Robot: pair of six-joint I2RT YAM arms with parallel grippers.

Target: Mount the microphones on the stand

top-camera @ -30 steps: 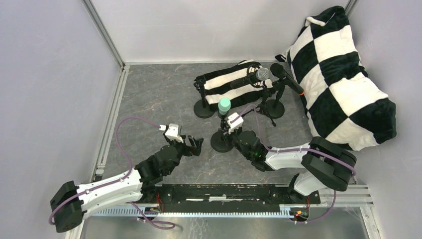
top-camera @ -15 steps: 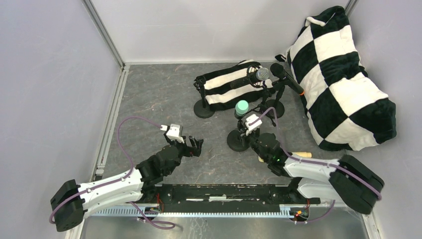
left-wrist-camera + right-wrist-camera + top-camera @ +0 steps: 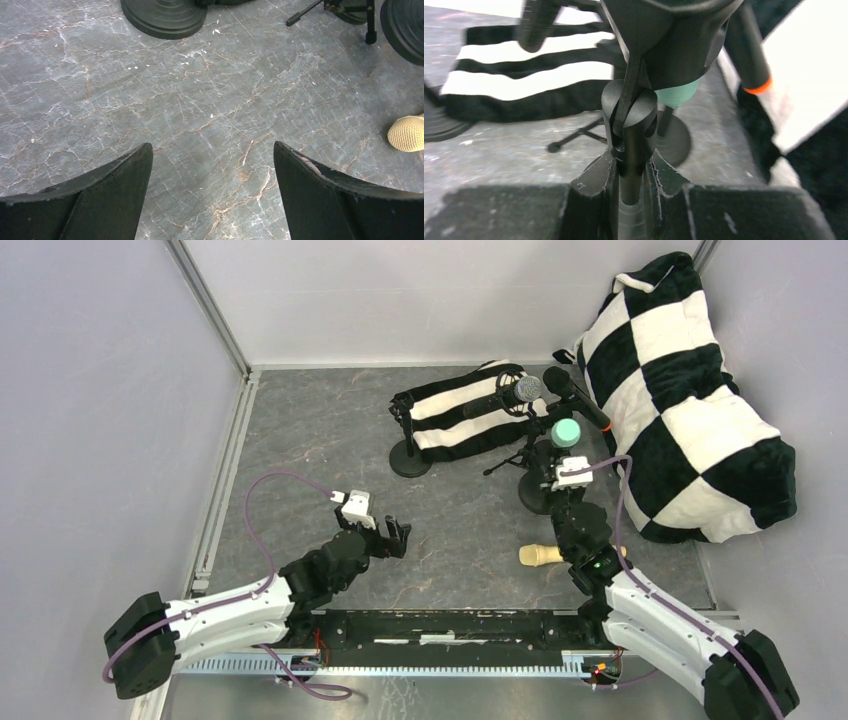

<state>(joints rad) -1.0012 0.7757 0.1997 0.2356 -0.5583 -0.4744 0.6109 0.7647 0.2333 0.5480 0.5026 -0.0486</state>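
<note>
Mint mic (image 3: 566, 431) sits on stand (image 3: 630, 117); right gripper (image 3: 566, 502) clamped on the stand pole. Left gripper (image 3: 211, 162) wide open, empty, above table (image 3: 330, 440). Cream mic (image 3: 539, 555) lies on table.

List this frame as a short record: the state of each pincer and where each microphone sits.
left pincer: open, holding nothing, above the table
right pincer: shut on stand pole
mint green microphone: in the clip of the held stand
cream-yellow microphone: lying on the table, unmounted
silver mesh microphone: on a stand at the back
orange ring microphone: on a stand at the back
spare stand: no microphone seen on it
</note>
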